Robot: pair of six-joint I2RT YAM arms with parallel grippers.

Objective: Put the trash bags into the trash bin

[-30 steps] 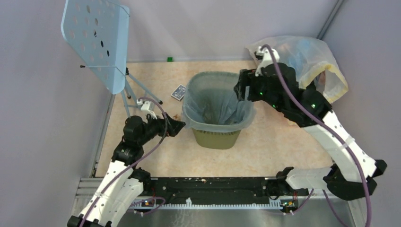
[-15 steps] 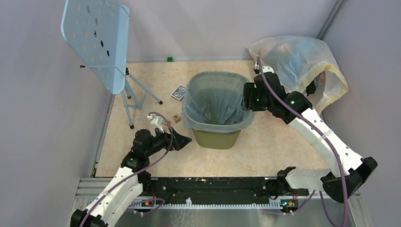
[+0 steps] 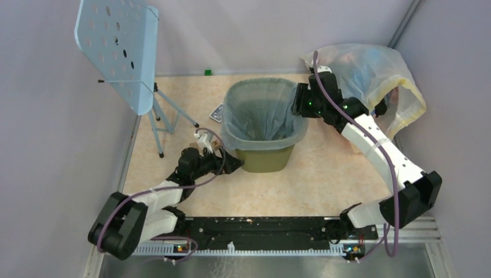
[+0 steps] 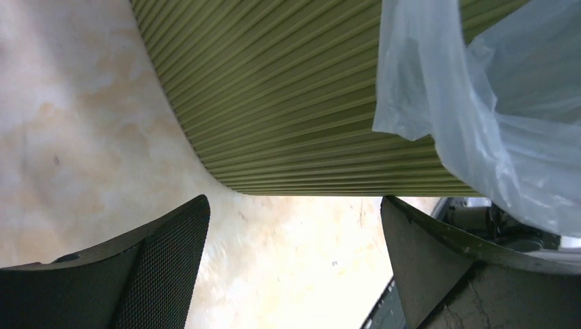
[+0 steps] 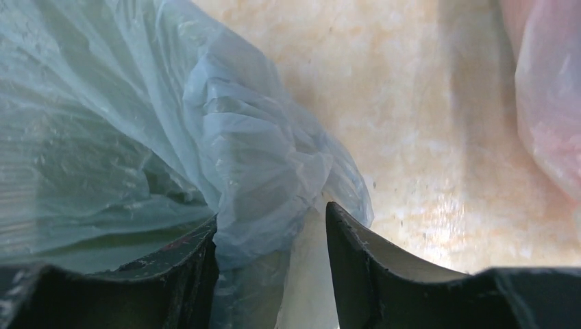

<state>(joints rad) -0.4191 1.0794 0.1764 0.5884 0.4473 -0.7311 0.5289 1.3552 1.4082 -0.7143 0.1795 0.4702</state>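
The trash bag [image 3: 262, 113] is thin, pale blue-grey, crinkly film. It sits inside the olive-green trash bin [image 3: 263, 163] in the middle of the worktop [image 3: 330, 174], with its mouth draped over the rim. Expect it to be feather-light, limp and slippery, so take a bunched fold at the rim, not a single layer. Your right pincer [image 5: 270, 219] stands at the far right rim, jaws apart around such a bunch, not visibly clamped. Your left pincer [image 4: 294, 205] gapes wide and empty, low beside the bin's near-left wall.
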